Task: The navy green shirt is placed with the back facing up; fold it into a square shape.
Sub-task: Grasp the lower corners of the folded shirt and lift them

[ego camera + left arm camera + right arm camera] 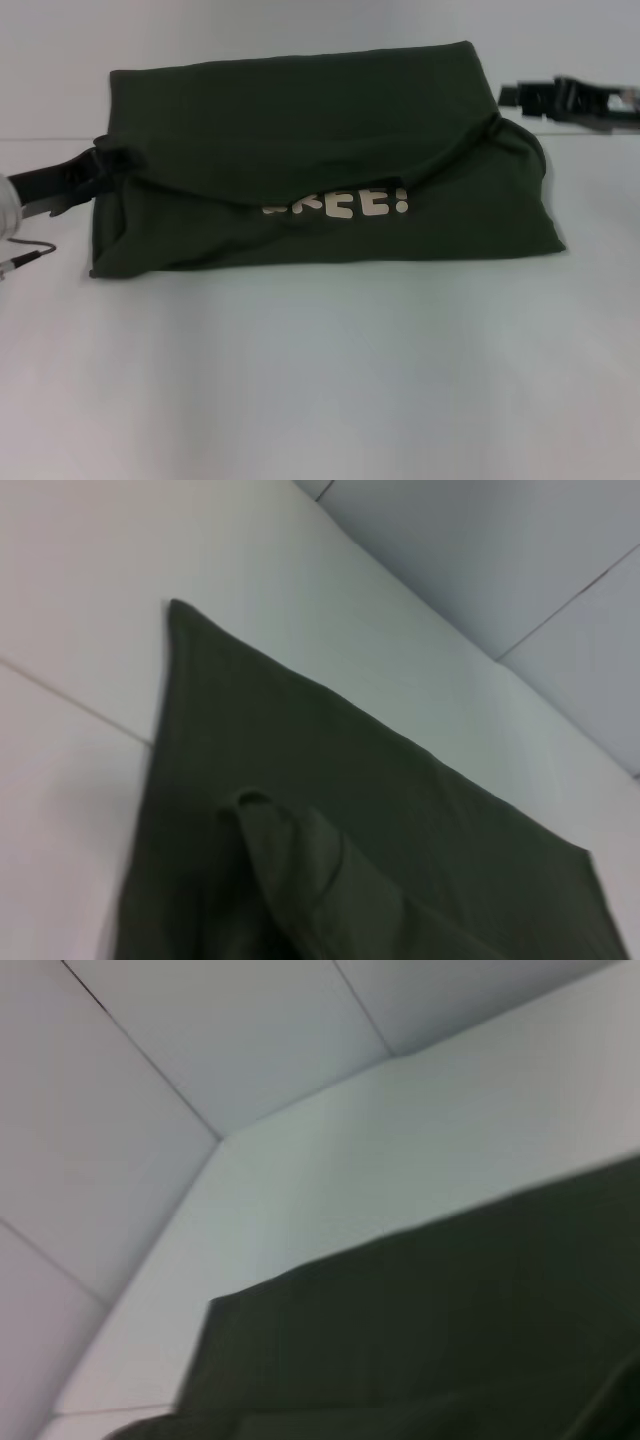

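A dark olive-green shirt lies across the middle of a pale surface, seen from the robot's head camera, with its far portion lifted and drawn forward over the near portion. The raised fold runs the full width of the garment and sags in the centre, where part of a line of cream lettering shows beneath its drooping edge; only the last few characters and an exclamation mark can be read.

The left hand, black, sits at the shirt's left edge, opening at a bunch of fabric gathered at the corner of the fold. The right hand sits at the shirt's right edge on the far side, raised just clear of the cloth where the fold pinches inward, with its fingers partly open and empty. A thin cable loops over the surface near the left arm.

The left wrist camera looks along the shirt as a broad dark panel tapering to a corner, with a puckered ridge of cloth close to the lens and a pale wall beyond. The right wrist camera shows the shirt's straight edge against the surface, with a panelled wall behind.
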{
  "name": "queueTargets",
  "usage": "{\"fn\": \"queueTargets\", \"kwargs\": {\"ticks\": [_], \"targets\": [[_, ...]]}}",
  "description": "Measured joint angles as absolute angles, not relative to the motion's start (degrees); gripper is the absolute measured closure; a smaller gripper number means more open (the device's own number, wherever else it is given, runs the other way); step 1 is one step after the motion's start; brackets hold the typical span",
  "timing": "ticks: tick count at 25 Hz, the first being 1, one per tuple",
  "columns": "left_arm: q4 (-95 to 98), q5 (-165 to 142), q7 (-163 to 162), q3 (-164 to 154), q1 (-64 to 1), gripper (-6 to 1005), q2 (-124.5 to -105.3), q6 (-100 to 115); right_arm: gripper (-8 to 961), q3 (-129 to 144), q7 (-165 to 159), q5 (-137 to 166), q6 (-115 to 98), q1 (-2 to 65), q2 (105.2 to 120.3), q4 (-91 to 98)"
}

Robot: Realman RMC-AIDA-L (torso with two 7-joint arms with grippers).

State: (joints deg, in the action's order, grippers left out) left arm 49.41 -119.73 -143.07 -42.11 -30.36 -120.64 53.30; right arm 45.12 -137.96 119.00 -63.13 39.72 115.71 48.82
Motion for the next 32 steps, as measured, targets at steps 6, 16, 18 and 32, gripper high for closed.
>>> {"fn": "queueTargets", "kwargs": {"ticks": [6, 16, 18, 32], "targets": [[46.3, -115.4, -133.1, -36.5, -28.8, 386, -119.98, 60.3, 462, 42.3, -130.1, 106.2, -72.2, 32.6, 116.02, 45.5], [37.4, -116.0, -114.1, -32.9, -29.0, 386, -118.29, 60.4, 461, 40.0, -124.1, 101.2, -77.2, 30.1, 115.18, 39.6], [36.9, -116.5, -113.9, -33.2, -29.0, 386, -118.45, 58.2, 460, 40.0, -124.1, 101.4, -77.3, 30.3, 115.08, 39.5], [33.7, -118.5, -113.5, -33.3, -29.7, 383, -118.73, 53.7, 464, 40.0, -124.0, 101.2, -77.5, 30.5, 115.04, 39.4]]}}
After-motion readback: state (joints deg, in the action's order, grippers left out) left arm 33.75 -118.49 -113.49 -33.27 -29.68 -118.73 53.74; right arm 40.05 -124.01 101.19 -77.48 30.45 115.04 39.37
